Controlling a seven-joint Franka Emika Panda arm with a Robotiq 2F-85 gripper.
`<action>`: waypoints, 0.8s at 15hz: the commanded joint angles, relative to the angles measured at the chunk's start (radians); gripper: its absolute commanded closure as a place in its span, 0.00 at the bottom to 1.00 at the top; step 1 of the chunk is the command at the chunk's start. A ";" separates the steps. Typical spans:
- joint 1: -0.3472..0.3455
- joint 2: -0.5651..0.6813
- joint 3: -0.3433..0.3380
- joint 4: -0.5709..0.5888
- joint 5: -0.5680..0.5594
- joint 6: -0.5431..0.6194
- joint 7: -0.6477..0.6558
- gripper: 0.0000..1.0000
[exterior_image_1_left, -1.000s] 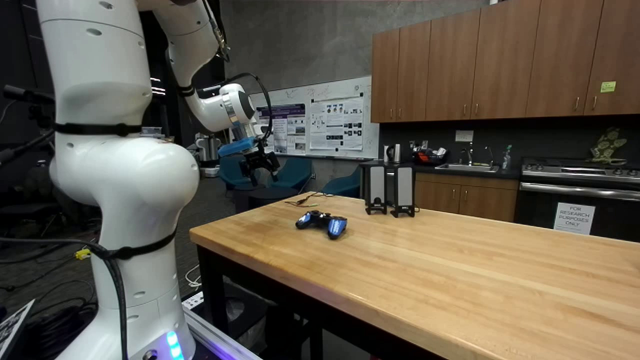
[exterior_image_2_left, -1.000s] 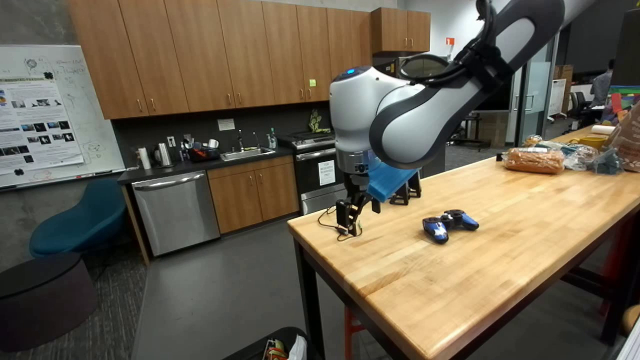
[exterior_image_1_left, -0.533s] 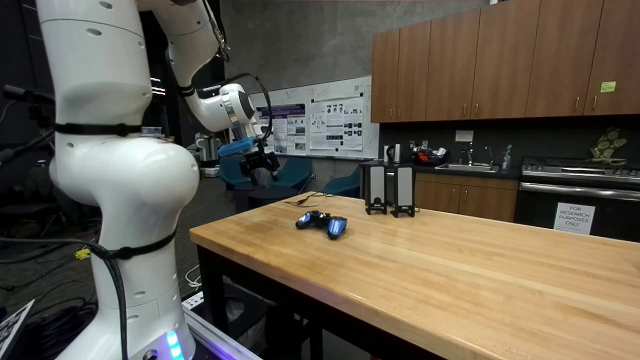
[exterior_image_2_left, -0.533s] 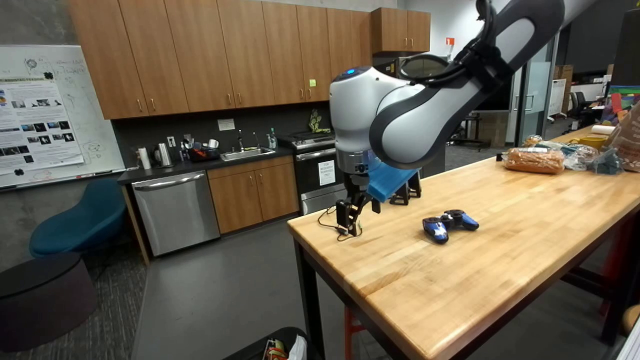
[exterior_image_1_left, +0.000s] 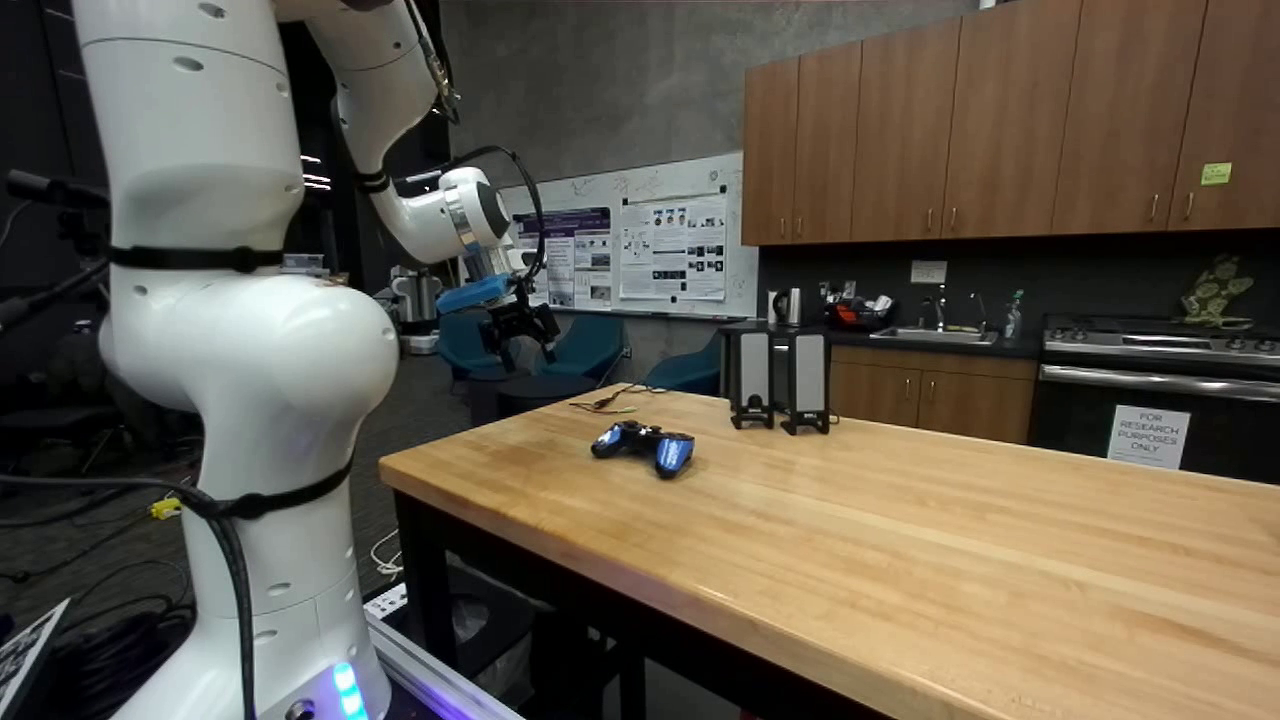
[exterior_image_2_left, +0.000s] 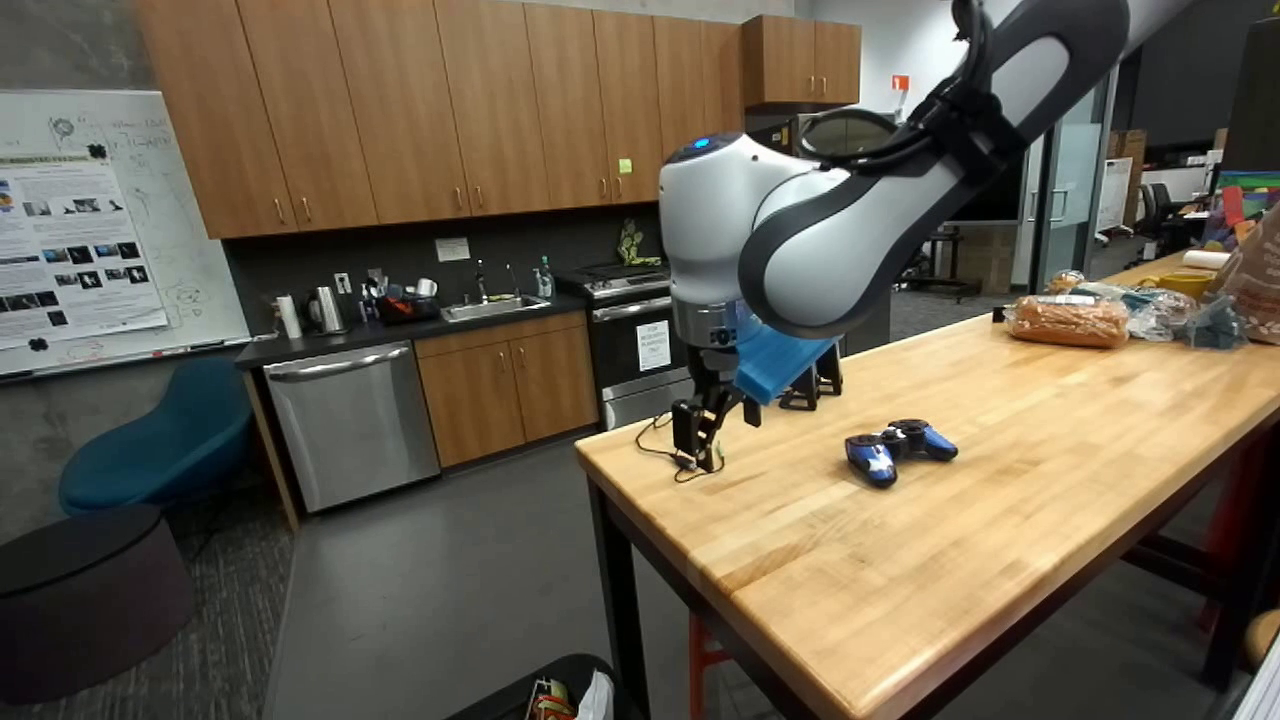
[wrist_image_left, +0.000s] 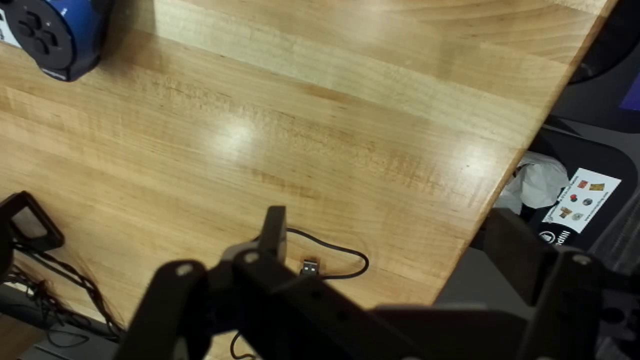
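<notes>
Wooden table (exterior_image_2_left: 1050, 460), with gripper (exterior_image_1_left: 529, 362) above its edge: set wide, holding nothing.
Nearest it, left of that edge in the wrist view, lies a black cable (wrist_image_left: 367, 262); judged light and limp, best grasped at the rigid USB plug (wrist_image_left: 310, 267).

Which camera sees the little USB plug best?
The wrist view: it looks down on the USB plug, showing its metal end. Both exterior views show black cord, but the plug is too small to make out.
</notes>
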 joint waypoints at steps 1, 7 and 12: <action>0.020 0.000 -0.021 0.001 0.000 -0.001 -0.001 0.00; 0.020 0.000 -0.021 0.001 0.000 -0.001 -0.001 0.00; 0.018 0.029 -0.025 0.013 0.010 0.027 -0.003 0.00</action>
